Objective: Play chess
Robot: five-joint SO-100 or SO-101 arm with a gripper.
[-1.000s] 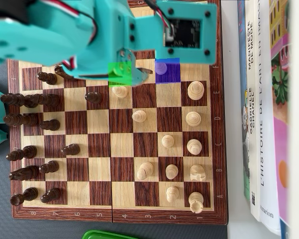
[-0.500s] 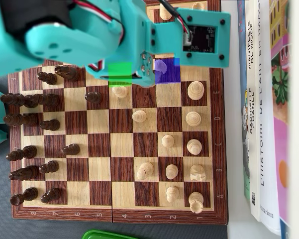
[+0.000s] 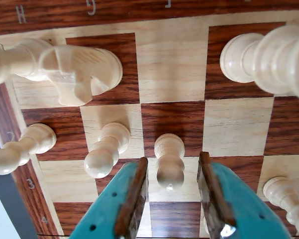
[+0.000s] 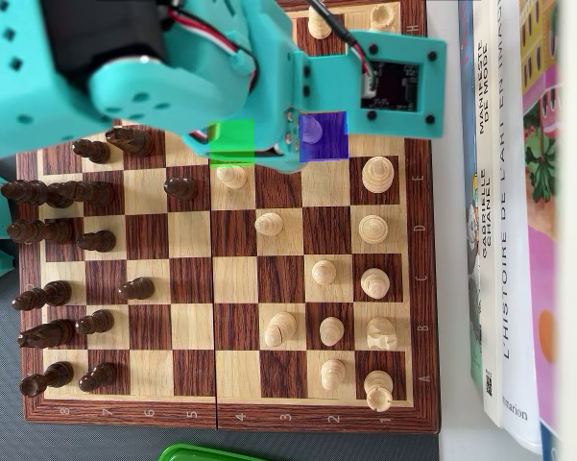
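In the wrist view my gripper (image 3: 172, 159) is open, its teal fingers with brown pads (image 3: 134, 194) standing either side of a white pawn (image 3: 169, 162). Small gaps show on both sides of the pawn, which stands on the chessboard (image 3: 171, 64). In the overhead view the teal arm (image 4: 221, 77) covers the board's top rows and hides the fingers. That same pawn (image 4: 312, 129) sits on a blue-tinted square beside the arm, and a green-tinted square (image 4: 232, 140) lies two squares to its left.
Near the gripper stand a white knight (image 3: 82, 69), two more white pawns (image 3: 105, 149) (image 3: 22, 149) and a tall white piece (image 3: 268, 57). Dark pieces (image 4: 62, 240) fill the board's left, white ones (image 4: 372, 229) its right. Books (image 4: 518, 221) flank the right edge; a green object (image 4: 206, 451) lies below.
In the overhead view the arm has swung right and slightly down over the top rows, covering more of the board. No piece has moved.
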